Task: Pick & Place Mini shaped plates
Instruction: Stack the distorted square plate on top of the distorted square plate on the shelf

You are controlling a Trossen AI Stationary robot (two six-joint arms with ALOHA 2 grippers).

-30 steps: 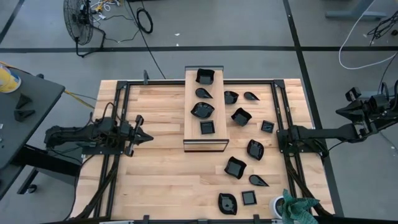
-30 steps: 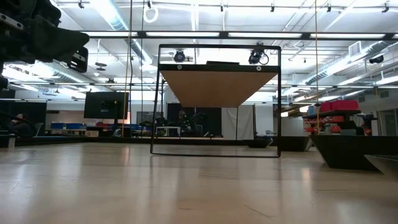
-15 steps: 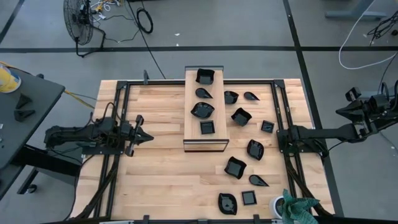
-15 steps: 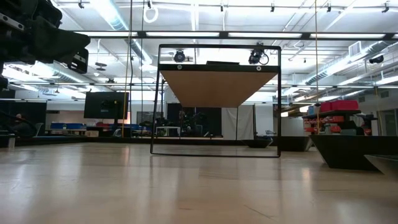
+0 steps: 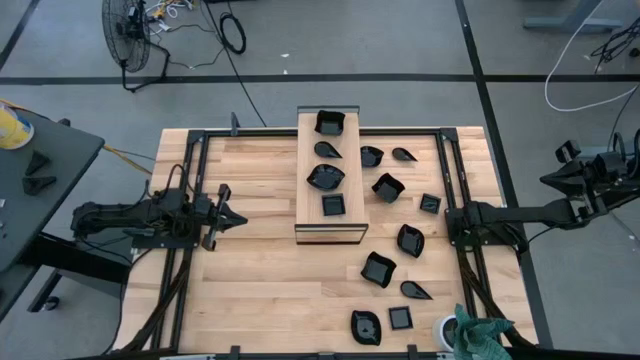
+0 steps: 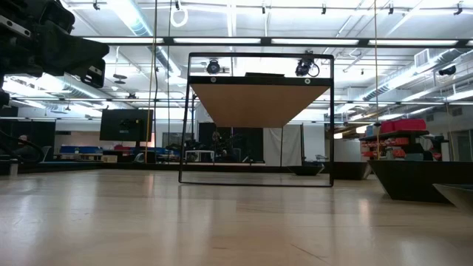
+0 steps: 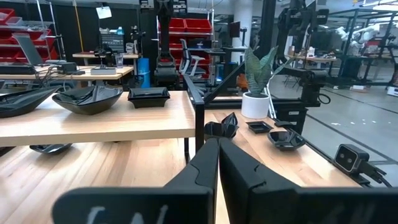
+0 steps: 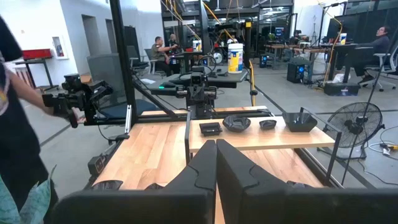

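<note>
Grey workshop floor lay all round the wooden table (image 5: 250, 290), a fan (image 5: 128, 35) standing off its far left corner. Down the table's middle ran a raised light board (image 5: 305, 180) carrying four of the mini shaped plates (image 5: 333, 205); the others were scattered over the right half. My left gripper (image 5: 232, 220) waited at the left edge, my right gripper (image 5: 447, 222) at the right edge, both pinched closed on nothing.

No legible text, label, brand, number or sign appears in any view. Faint pale marks on the dark left wrist housing (image 7: 130, 214) cannot be read.
</note>
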